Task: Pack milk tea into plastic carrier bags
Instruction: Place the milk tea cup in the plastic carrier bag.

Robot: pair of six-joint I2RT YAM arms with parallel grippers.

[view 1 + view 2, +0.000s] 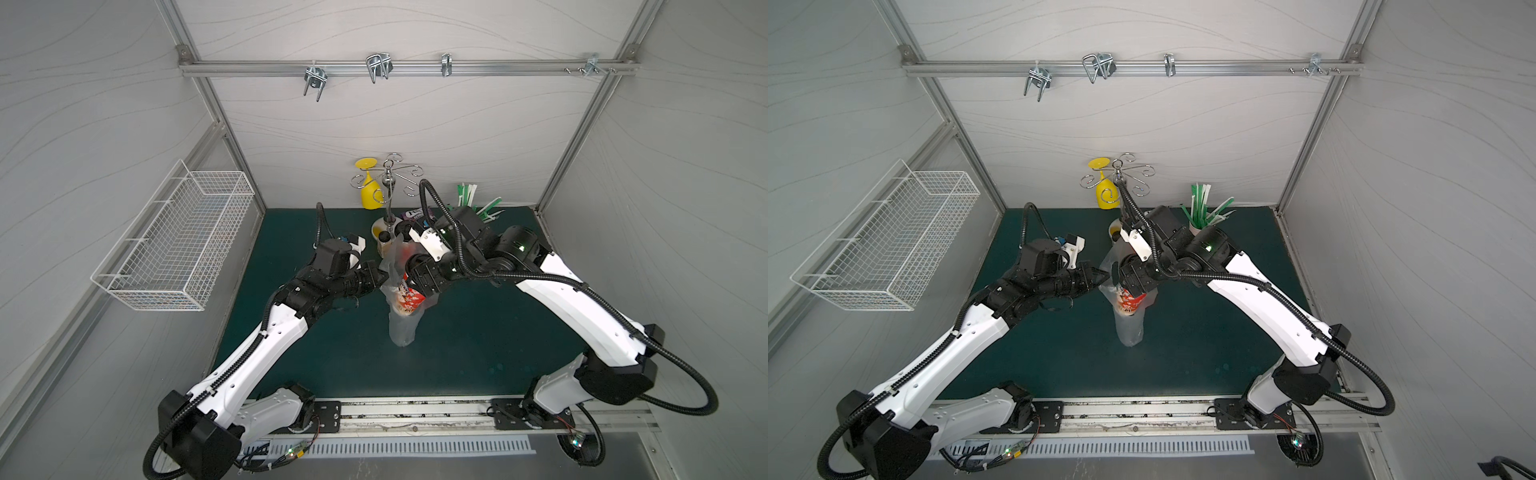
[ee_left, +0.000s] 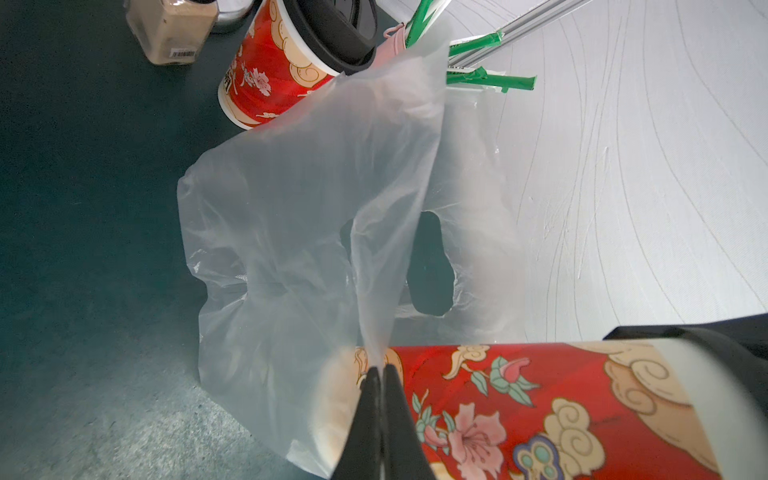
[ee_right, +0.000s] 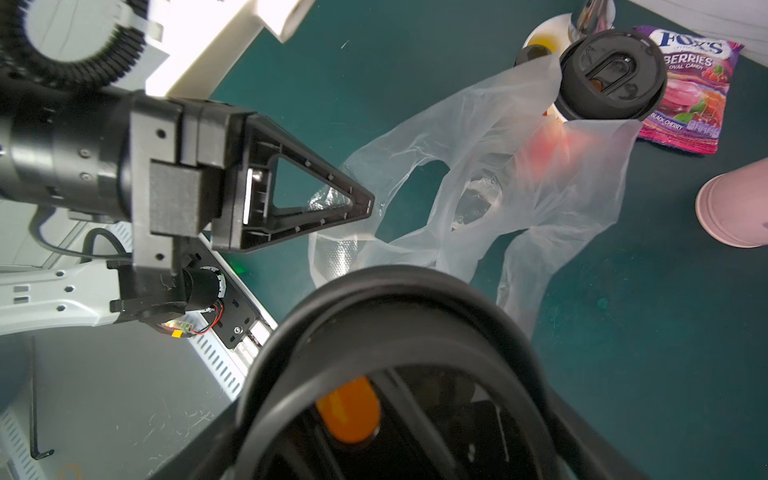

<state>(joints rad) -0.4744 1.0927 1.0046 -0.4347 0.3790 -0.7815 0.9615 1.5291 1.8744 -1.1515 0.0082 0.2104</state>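
Left gripper (image 2: pixel 380 372): we record its jaws clamped flat on one lip of the carrier bag (image 2: pixel 291 208), lifting the film so the mouth stands up off the mat (image 2: pixel 83 208) instead of lying collapsed. Right gripper (image 1: pixel 419 284): jaws spread wide and closed round the upper body of the held cup (image 2: pixel 519 407), which is tilted base-first toward the bag's mouth. We judge this to be an angle chosen for sliding the cup in. The base appears to sit just inside the mouth, behind the film, though the crumpled plastic keeps us from being sure how deep. Held cup: tall tapered paper, red with pink flowers and cream cloud scrolls, under a black domed lid (image 3: pixel 395 353). Standing cup (image 2: pixel 270 70): same pattern and lid, upright on the mat just behind the bag, touching or nearly touching its far edge, not yet packed. Carrier bag: thin, clear, crinkled, with an oval handle hole (image 2: pixel 430 266), and its lower end rests on the mat.
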